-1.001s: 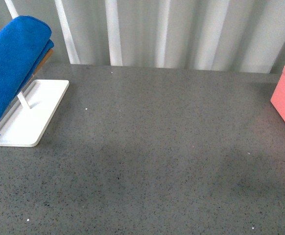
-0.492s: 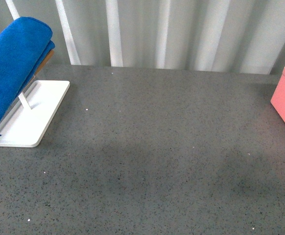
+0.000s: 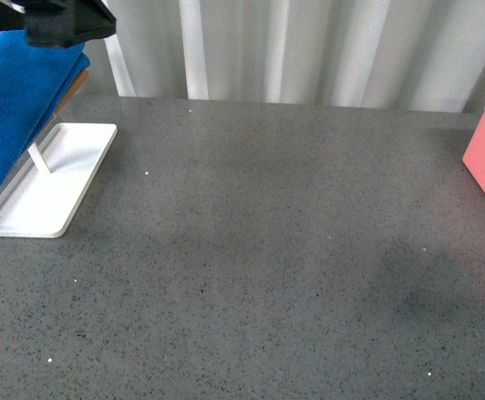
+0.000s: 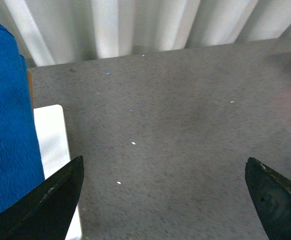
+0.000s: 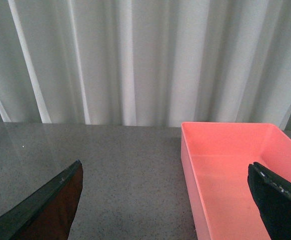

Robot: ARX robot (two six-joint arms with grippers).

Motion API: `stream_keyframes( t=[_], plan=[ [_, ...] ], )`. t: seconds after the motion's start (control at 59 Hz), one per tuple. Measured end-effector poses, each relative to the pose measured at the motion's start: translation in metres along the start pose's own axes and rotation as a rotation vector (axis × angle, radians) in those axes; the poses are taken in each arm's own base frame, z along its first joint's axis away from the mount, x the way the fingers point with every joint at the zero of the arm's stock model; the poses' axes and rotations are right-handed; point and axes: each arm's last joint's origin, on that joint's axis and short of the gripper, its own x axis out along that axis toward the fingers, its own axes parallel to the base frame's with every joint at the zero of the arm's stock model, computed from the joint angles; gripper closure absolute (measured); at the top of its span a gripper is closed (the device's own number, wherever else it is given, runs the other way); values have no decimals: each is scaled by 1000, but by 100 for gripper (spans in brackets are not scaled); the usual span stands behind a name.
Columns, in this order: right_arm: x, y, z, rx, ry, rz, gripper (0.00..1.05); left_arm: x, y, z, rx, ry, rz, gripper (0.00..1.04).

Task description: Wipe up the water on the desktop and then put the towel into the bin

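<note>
Both pairs of fingers spread and empty; towel hanging at the far left.

Left fingers (image 4: 50, 200): wide apart, gripping nothing, above the dark speckled surface (image 3: 267, 250). Towel (image 3: 13, 108): just left of them, hanging over the white tray (image 3: 55, 196); whether they touch cannot be told. Right fingers (image 5: 40, 210): wide apart, gripping nothing. Bin (image 5: 225, 160): just beyond them on the right edge of the surface, its visible inside bare. Towel and bin well apart.

Pale grey-white pleated curtain (image 3: 309, 50) spans whole backdrop; soft, even daylight-like light.
</note>
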Motion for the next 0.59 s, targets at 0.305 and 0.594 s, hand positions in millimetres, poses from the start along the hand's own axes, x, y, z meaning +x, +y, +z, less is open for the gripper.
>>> stream_keyframes(
  t=[0.305, 0.594],
  plan=[
    [0, 0, 0, 0, 0, 0, 7, 91, 49, 36, 114, 252, 171, 7],
    [0, 0, 0, 0, 0, 0, 7, 109, 101, 70, 40, 289, 352, 7]
  ],
)
